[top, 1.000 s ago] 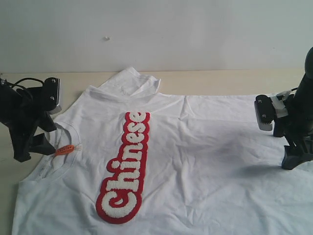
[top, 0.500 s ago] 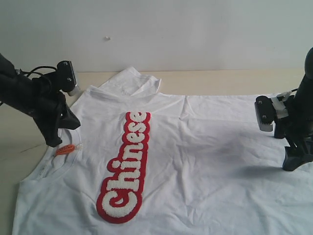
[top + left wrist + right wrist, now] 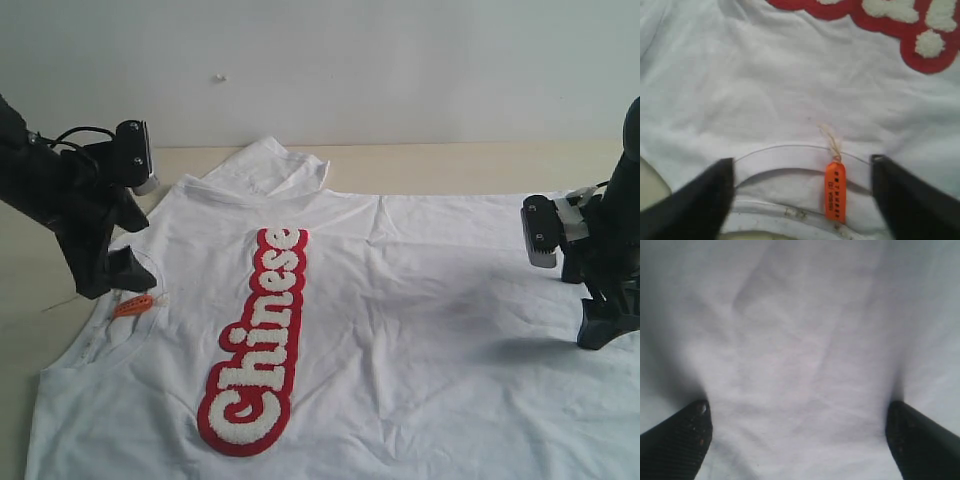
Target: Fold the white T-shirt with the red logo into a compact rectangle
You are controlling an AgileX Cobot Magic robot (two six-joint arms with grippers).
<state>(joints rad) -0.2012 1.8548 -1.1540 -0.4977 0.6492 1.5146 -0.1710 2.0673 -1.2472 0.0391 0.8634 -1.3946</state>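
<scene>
Exterior view: I see the T-shirt (image 3: 430, 330) flat on the table (image 3: 450, 160), collar leftward; logo (image 3: 258, 340) runs lengthwise near-to-far. Both jaws spread, empty.

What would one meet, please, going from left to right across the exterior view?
Left gripper → red logo → right gripper, all over the white T-shirt. The orange tag is just below the left gripper, so it is left out.

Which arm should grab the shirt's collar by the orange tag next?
Probably the left. The open left fingers hang over the collar of the white T-shirt, right by the orange tag. The right fingers are over plain cloth on the right side.
</scene>
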